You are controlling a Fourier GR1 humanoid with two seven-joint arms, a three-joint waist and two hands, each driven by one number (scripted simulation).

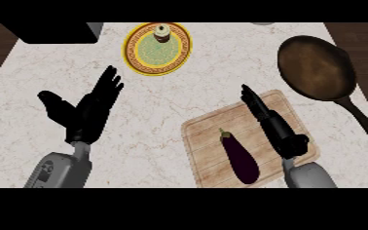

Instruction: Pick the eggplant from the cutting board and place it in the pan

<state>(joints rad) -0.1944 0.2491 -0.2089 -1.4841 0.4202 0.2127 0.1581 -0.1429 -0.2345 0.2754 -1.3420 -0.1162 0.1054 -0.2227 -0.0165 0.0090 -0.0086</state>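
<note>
— Two hands up, neither holding anything. The cutting board (215,131) is the marker: the pan (316,68) sits beyond its far right corner, the eggplant (239,157) lies on it.

— Right hand (277,126)?

— Over the board, just right of the eggplant, fingers straight. It should shift left and curl round the middle. The left hand (90,109) rests open, well left.

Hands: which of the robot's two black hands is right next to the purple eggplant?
The right hand, over the cutting board beside the eggplant. The left hand is over bare counter, far away.
</note>
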